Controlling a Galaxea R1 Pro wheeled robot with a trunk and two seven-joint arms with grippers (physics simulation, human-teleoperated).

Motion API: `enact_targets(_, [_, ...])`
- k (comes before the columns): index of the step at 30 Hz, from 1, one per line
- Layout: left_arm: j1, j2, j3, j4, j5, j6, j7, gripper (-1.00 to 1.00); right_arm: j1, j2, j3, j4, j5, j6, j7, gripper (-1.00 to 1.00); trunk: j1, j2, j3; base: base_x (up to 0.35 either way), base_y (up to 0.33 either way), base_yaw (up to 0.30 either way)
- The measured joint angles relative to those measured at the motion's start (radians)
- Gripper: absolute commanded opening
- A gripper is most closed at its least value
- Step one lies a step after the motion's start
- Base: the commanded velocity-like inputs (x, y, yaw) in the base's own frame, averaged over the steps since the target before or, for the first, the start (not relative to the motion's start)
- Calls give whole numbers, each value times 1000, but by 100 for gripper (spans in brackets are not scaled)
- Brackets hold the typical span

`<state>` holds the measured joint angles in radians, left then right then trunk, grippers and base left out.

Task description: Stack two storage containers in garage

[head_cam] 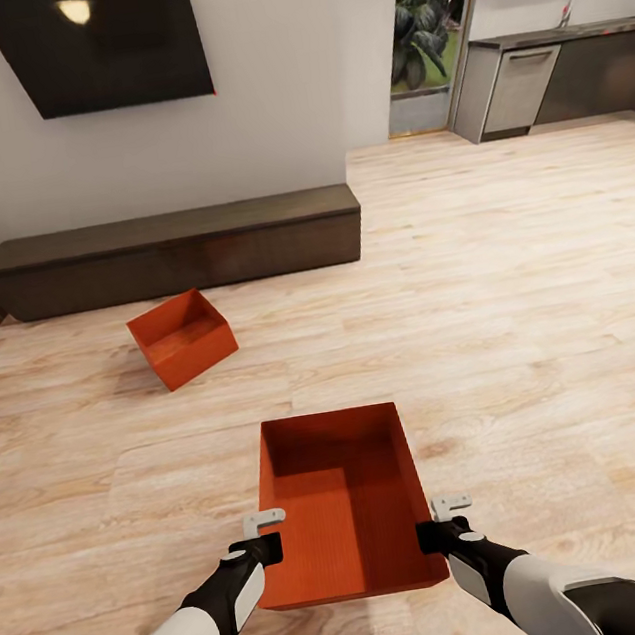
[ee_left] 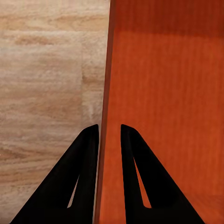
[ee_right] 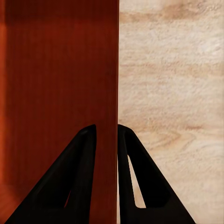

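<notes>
You are gripping the near storage container [head_cam: 348, 500] from both sides: your left pincer [head_cam: 260, 538] is pinching its left wall, one finger [ee_left: 84, 177] outside and one inside, and your right pincer [head_cam: 439, 522] is pinching the right wall the same way. The bin is sitting straight ahead between your arms over the light wood floor [head_cam: 521, 329], its long axis running directly away from you, though whether it is lifted clear is hard to tell. The second container [head_cam: 182, 337] is lying ahead and to your left, turned at an angle, near the low dark bench [head_cam: 167, 250], so it is nearer your left arm.
</notes>
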<state>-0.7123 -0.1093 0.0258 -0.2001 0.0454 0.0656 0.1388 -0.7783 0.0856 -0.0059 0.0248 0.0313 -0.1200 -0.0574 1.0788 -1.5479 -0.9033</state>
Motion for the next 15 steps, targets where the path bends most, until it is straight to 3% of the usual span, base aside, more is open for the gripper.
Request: enact_targets(15, [0,0,-1,-1,0,0,0,-100,0,0,-1,0,0,-1,0,-100,-58,105,47,0,0,0])
